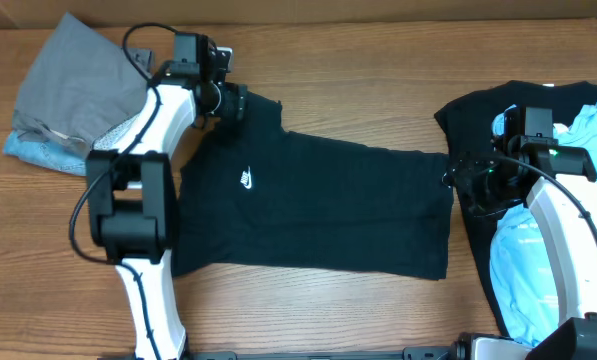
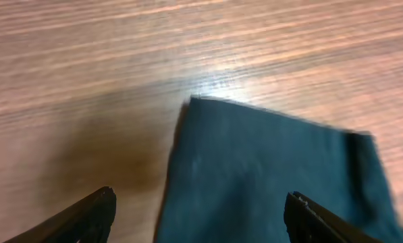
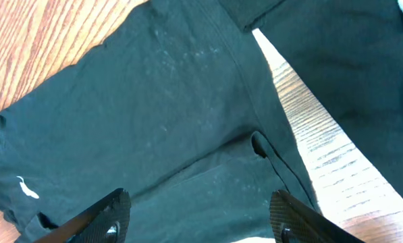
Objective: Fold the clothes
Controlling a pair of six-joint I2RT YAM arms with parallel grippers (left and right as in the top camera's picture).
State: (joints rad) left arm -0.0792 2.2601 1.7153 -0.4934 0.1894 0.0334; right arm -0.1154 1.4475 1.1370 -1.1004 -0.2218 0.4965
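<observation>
Brown wood-grain table [image 1: 378, 80]

Left of the black T-shirt [image 1: 318, 205], the left arm [image 1: 163, 115] has white links, black joints and a looping black cable [image 1: 128, 40]; right of it, the right arm [image 1: 558, 215] matches, with 1 green light [image 1: 555, 153].

We find the overhead view bright and evenly lit, sharp edge to edge, with soft shadows beside the left arm [image 1: 138, 210]. The left wrist view is blurred throughout — a pale glare patch lies on the table [image 2: 221, 74]. The right wrist view is crisper; the black T-shirt [image 3: 154, 115] shows a grey sheen, perhaps from light above.
</observation>
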